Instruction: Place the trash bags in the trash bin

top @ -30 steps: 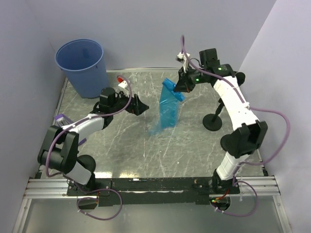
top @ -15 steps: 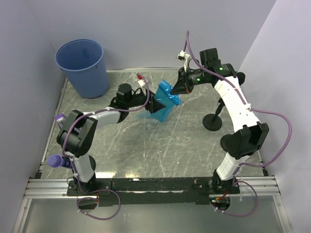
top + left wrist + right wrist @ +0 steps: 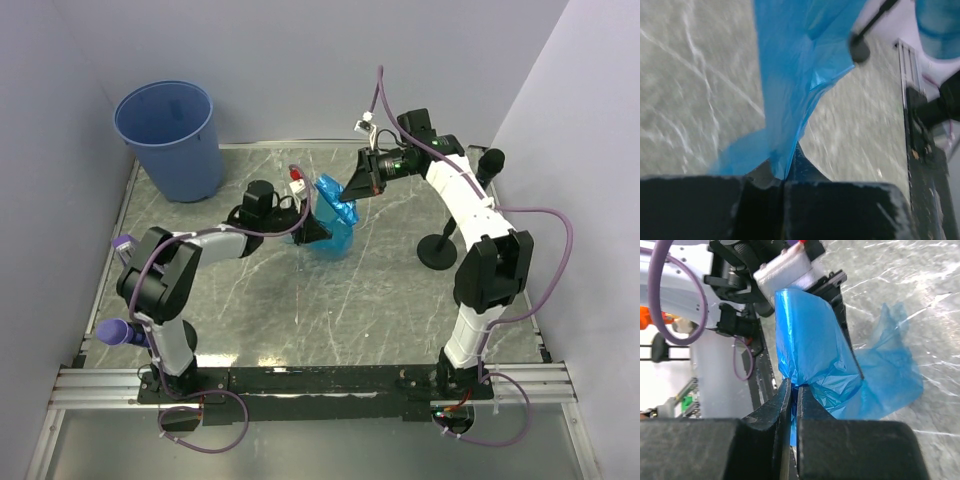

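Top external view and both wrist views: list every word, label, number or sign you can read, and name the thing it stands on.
No readable text in any view.
The trash bin, the trash bag and the table are plain.
The white block on the left arm shows no legible marking.

A grey marble-patterned counter [image 3: 380, 300] with pale veins lies between plain lilac-white walls [image 3: 300, 60]. A small black stand with a round flat base and a thin slanted rod [image 3: 437, 252] sits near the counter's right edge. A silver aluminium rail [image 3: 90, 388] runs along the near edge
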You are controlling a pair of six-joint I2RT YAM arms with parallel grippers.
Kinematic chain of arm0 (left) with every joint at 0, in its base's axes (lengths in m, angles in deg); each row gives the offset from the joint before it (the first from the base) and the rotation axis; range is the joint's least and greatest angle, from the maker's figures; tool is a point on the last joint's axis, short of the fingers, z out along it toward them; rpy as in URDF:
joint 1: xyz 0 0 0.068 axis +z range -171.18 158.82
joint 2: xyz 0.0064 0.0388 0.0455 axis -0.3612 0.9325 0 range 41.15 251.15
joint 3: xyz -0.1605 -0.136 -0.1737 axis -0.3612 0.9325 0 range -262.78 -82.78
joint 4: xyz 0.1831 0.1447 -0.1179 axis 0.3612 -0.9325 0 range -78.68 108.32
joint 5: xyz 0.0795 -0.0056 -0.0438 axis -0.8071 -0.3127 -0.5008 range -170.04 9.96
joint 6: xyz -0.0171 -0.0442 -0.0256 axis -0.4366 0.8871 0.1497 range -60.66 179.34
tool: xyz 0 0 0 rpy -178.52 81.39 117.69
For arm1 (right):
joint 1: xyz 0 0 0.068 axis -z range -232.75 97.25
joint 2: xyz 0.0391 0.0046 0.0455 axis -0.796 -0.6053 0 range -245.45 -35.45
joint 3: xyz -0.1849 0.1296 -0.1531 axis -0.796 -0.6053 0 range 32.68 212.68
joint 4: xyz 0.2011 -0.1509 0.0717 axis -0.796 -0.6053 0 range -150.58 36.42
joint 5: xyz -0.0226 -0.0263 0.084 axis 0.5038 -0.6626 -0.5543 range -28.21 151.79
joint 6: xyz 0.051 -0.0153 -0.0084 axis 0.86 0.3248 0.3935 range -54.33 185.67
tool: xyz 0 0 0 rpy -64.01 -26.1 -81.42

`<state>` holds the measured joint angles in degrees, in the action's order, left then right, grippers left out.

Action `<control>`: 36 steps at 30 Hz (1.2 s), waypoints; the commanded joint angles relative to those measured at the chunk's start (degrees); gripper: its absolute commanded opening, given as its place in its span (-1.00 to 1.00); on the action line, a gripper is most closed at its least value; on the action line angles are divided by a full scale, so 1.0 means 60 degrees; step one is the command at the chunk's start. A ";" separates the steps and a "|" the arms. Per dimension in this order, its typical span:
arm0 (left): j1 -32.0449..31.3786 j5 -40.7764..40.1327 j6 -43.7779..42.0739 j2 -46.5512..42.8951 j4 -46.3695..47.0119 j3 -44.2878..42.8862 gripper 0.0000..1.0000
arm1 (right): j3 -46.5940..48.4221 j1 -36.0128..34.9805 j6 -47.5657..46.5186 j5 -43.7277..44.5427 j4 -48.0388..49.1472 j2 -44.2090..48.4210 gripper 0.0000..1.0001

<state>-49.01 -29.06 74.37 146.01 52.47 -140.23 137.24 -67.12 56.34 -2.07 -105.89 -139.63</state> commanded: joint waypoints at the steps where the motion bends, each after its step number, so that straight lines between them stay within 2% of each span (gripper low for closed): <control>1: 0.0302 0.0790 -0.2380 -0.1098 -0.4390 -0.1246 -0.99 | -0.0125 0.0183 0.0236 -0.1293 0.0530 -0.0038 -1.00; 3: 0.0638 0.0950 -0.4241 -0.1144 -0.7275 -0.2212 -0.99 | -0.0301 0.0227 0.0090 -0.2302 0.0721 -0.0112 -0.97; 5: 0.1048 0.1374 -0.5851 -0.0852 -0.9939 -0.3718 -0.99 | -0.0665 0.0227 0.0409 -0.2511 0.1216 -0.0112 -0.96; 8: 0.1372 0.1159 -0.8328 0.0375 -1.4275 -0.6090 -0.99 | -0.1586 0.0227 0.0835 -0.2075 0.2080 -0.0112 -0.93; 9: 0.1329 0.1069 -0.9422 0.1018 -1.6205 -0.6867 -0.99 | -0.1938 0.0227 0.1082 -0.1782 0.2504 -0.0098 -0.89; 11: 0.1212 0.1025 -1.0616 0.2321 -1.8617 -0.8334 -0.99 | -0.3166 0.0227 0.2438 -0.1444 0.4197 -0.0025 -0.83; 14: 0.1138 0.1228 -0.9552 0.3366 -1.8831 -0.8956 -0.99 | -0.4590 0.0358 0.4652 -0.0873 0.6734 -0.0068 -0.82; 17: 0.0905 0.1231 -0.9960 0.3471 -1.8744 -0.8531 -0.99 | -0.5427 0.0534 0.5537 -0.0389 0.7912 -0.0185 -0.77; 22: 0.0509 0.1098 -0.9566 0.4012 -1.8802 -0.8807 -0.99 | -0.5502 0.0594 0.4881 0.0460 0.7022 -0.0405 -0.21; 25: 0.0435 0.0894 -0.9360 0.3896 -1.8817 -0.9232 -0.99 | -0.5327 0.0608 0.4251 0.1396 0.6407 -0.0347 -0.03; 31: 0.0435 0.0059 -0.9053 0.3107 -1.8846 -0.9804 -0.99 | -0.5165 0.0491 0.3123 0.3330 0.5571 -0.0288 0.07; 36: 0.0493 -0.0629 -0.8935 0.1949 -1.8861 -0.9411 -0.99 | -0.5048 0.0330 0.2565 0.3846 0.5759 -0.0229 0.15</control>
<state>-46.34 -29.63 20.21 166.11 -57.69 -196.40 104.08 -64.22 76.12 16.53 -71.62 -141.97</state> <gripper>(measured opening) 0.013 0.553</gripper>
